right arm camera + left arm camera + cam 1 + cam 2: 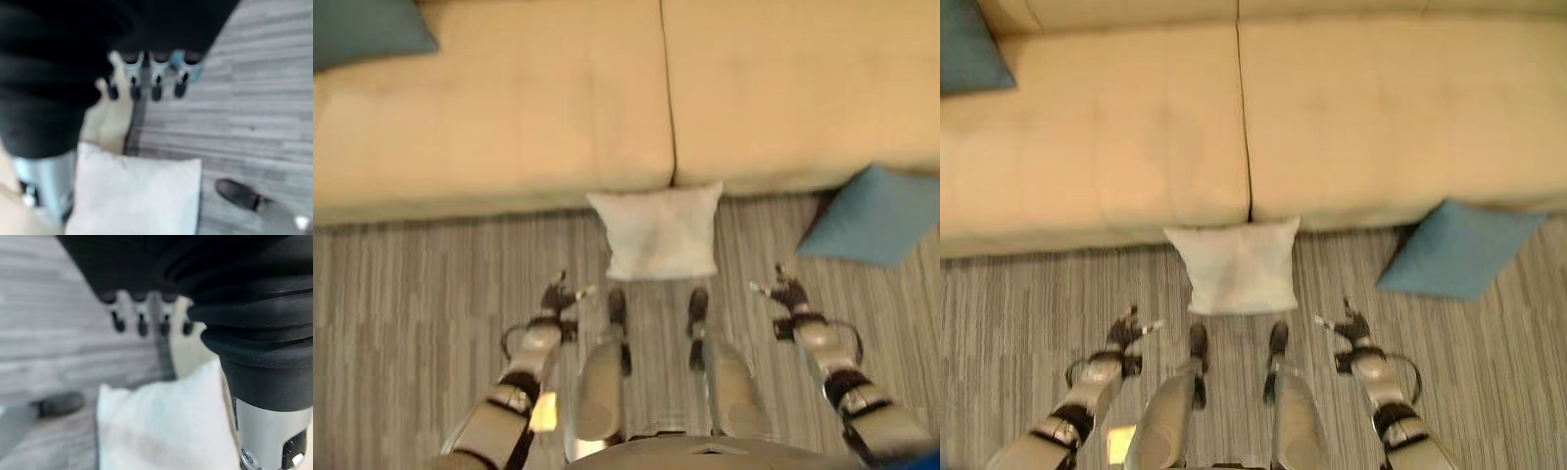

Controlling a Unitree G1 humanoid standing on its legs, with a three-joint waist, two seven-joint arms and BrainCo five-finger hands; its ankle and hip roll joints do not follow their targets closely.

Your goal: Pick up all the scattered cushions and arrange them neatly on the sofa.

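On the striped grey carpet (411, 284) before a beige sofa (509, 108), two cushions lay waiting to be collected. A white cushion (658, 235) sat on the floor with its far edge touching the sofa's front, just below the seam between the two seat pads and directly ahead of the robot. A teal cushion (873, 215) lay on the carpet to the right, its far corner close against the sofa base. Another teal cushion (362, 31) rested on the seat at the far left end, and from its place it appeared to be already put away.

Both arms hung low on either side of the white cushion, apart from it. The left hand (560, 294) held nothing, its fingers (142, 325) straight and relaxed in its wrist view. The right hand (785, 291) was likewise empty, its fingers (156, 88) extended in a loose row.

Judged from this layout, the job stood at roughly one cushion of three done, with the white one the likeliest next pick and the teal one on the right after that.
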